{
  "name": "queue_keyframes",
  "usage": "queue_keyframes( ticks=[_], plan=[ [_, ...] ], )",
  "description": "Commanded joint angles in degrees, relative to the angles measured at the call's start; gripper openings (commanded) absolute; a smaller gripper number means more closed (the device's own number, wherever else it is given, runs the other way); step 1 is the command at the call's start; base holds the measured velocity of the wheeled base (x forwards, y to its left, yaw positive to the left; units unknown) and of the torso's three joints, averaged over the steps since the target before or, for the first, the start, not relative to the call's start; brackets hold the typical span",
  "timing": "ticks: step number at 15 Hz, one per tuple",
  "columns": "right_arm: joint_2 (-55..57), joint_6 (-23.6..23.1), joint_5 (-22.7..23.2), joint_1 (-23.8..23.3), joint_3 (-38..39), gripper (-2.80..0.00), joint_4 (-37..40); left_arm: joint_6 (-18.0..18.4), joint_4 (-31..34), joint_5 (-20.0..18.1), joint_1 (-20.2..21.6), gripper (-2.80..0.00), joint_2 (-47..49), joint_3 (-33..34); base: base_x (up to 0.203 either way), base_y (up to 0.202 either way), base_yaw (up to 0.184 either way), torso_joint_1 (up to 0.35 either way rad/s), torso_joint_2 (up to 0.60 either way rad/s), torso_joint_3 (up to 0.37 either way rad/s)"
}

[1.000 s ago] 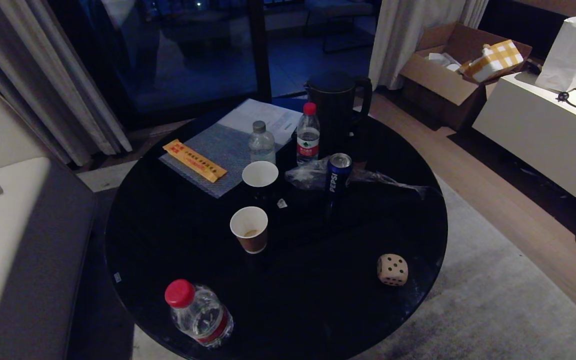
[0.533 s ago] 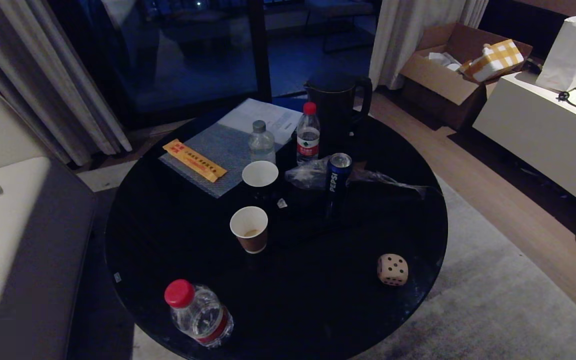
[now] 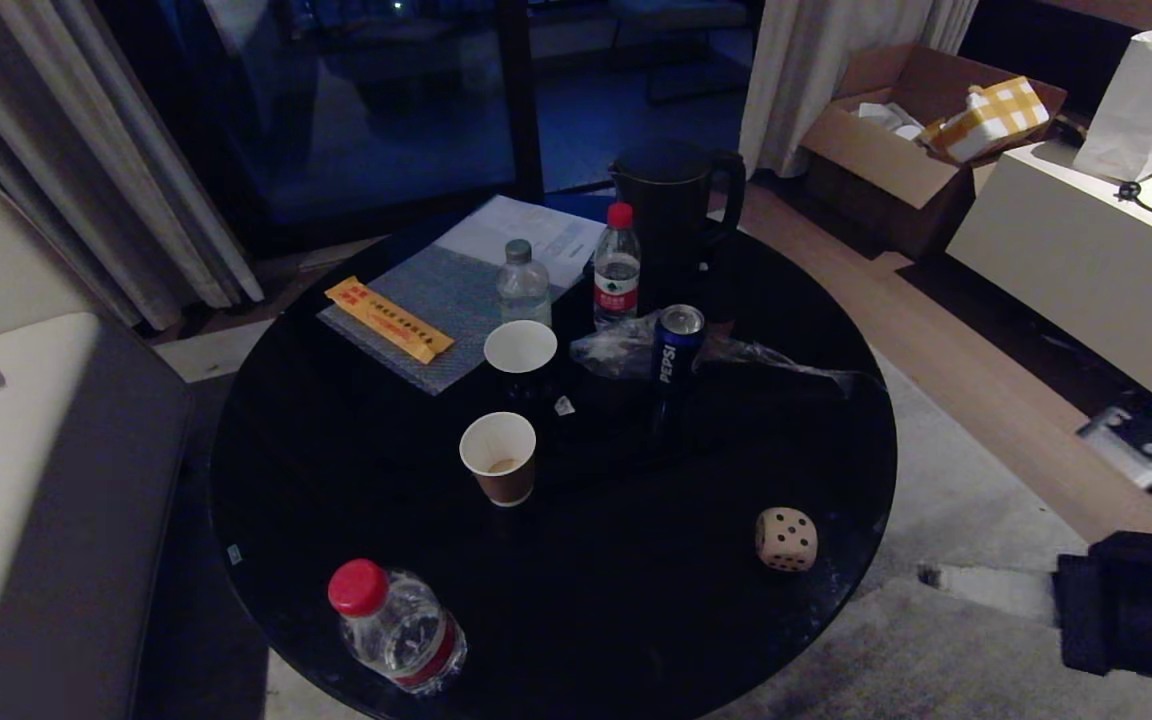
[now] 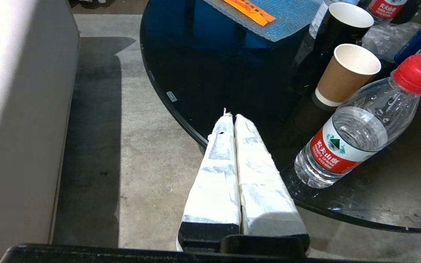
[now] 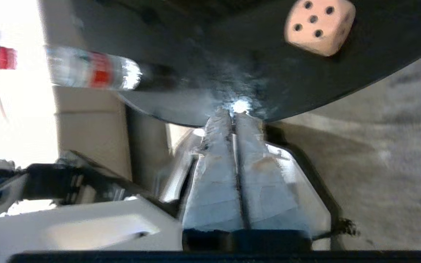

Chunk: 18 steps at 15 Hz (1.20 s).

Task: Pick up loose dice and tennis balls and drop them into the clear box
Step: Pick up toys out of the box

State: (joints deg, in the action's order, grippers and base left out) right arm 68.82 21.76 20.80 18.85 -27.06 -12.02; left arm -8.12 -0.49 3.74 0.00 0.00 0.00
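Beige die (image 3: 786,539) alone near the black table's right edge (image 3: 876,520), right gripper (image 5: 233,114) pressed together beside it, left gripper (image 4: 231,117) also closed, by the near water bottle.

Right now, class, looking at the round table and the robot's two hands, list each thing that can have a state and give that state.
Beige die: loose on the table, five up.
Brown paper cup: upright, open, a little liquid inside.
Dark paper cup: upright, open.
Pepsi can: upright.
Near water bottle: capped, upright.
Far red-capped bottle: capped, upright.
Kettle: lid shut.
Cardboard box: flaps open.
Left hand: shut, empty.
Right hand: shut, empty.
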Motion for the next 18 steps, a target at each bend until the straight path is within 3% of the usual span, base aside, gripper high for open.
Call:
queue_keyframes(
  ticks=[1,4,6,10,14,18],
  plan=[
    [8.3,-0.6,-1.4,0.5,-0.1,0.0,-1.5,-0.1,0.0,0.0,0.0,-2.8,0.1,0.0,0.0,0.0,0.0,0.0,0.0,0.0],
    [13.7,-1.3,-12.0,0.5,-1.6,0.0,-2.2,-0.1,0.0,0.0,0.0,-2.8,0.1,0.0,0.0,0.0,0.0,0.0,0.0,0.0],
    [18.0,-3.1,-16.7,0.5,-4.5,0.0,-2.3,-0.1,0.0,0.0,0.0,-2.8,0.0,0.0,0.0,0.0,0.0,0.0,0.0,0.0],
    [24.2,-5.3,-18.3,1.2,-11.8,0.0,-2.6,-0.1,0.0,0.0,0.0,-2.8,0.1,0.0,0.0,0.0,0.0,0.0,0.0,0.0],
    [29.9,-6.7,-19.1,3.0,-14.2,0.0,-2.5,-0.1,0.0,0.0,0.0,-2.8,0.1,0.0,0.0,0.0,0.0,0.0,0.0,0.0],
    [35.8,-6.8,-27.3,4.9,-16.5,0.0,-2.5,-0.1,0.0,0.0,0.0,-2.8,0.1,0.0,0.0,0.0,0.0,0.0,0.0,0.0]
  ],
)
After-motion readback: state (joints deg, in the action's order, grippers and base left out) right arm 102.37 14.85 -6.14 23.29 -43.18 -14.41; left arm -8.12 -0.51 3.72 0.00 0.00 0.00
